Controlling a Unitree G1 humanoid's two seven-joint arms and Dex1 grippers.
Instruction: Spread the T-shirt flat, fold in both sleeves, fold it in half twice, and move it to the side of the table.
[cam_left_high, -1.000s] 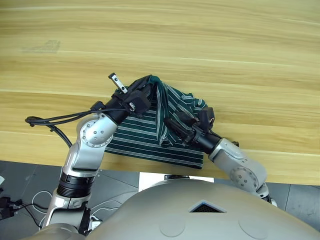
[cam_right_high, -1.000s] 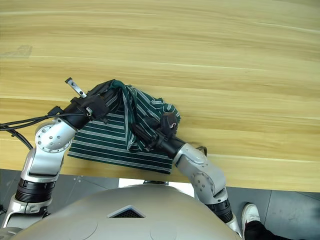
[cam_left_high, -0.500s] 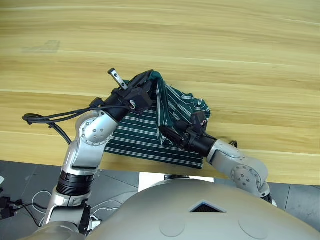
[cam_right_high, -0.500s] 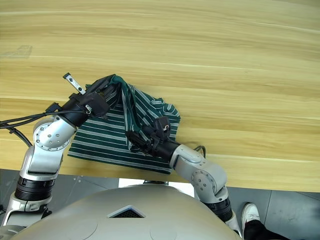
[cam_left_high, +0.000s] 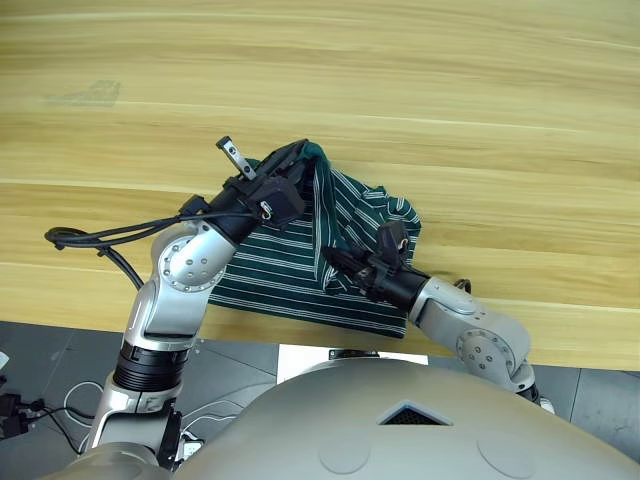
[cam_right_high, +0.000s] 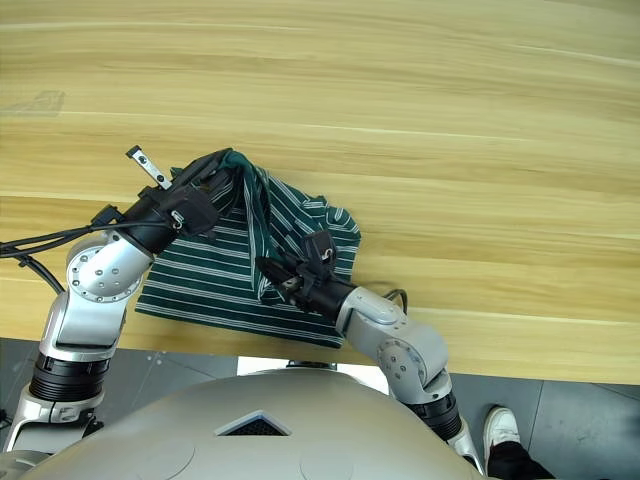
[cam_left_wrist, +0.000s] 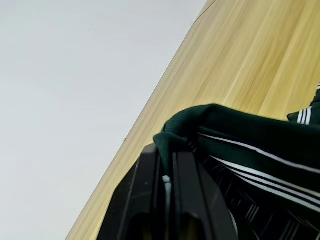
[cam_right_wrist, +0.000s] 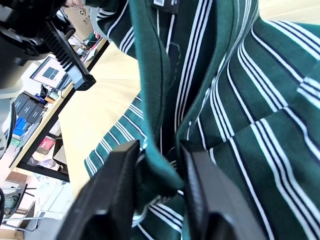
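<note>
We see the dark green T-shirt with thin white stripes (cam_left_high: 270, 278) lying crumpled at the near edge of the light wooden counter (cam_left_high: 420, 80), a little to the robot's left of centre. It is not spread flat. Its lower part rests on the wood in a rough rectangle, with the near hem running just beside the counter's near edge. Its upper part is drawn up off the surface into a peak, and a long ridge of cloth runs from that peak down towards the right arm.

The left hand (cam_left_high: 292, 160) sits at the far left top of the garment and is clenched on a plain green ribbed edge of the T-shirt. In the left wrist view the two black fingers (cam_left_wrist: 145, 190) stand close together with that ribbed edge pinched between them, lifted clear of the wood. The right hand (cam_right_wrist: 159, 161) is low over the near right part of the shirt. Its two fingers are closed on a bunched fold of striped fabric, which fills the narrow gap between them.

The two hands are near each other, joined by the taut ridge of cloth. Below the counter's near edge we see dark grey floor (cam_left_high: 40, 345).
</note>
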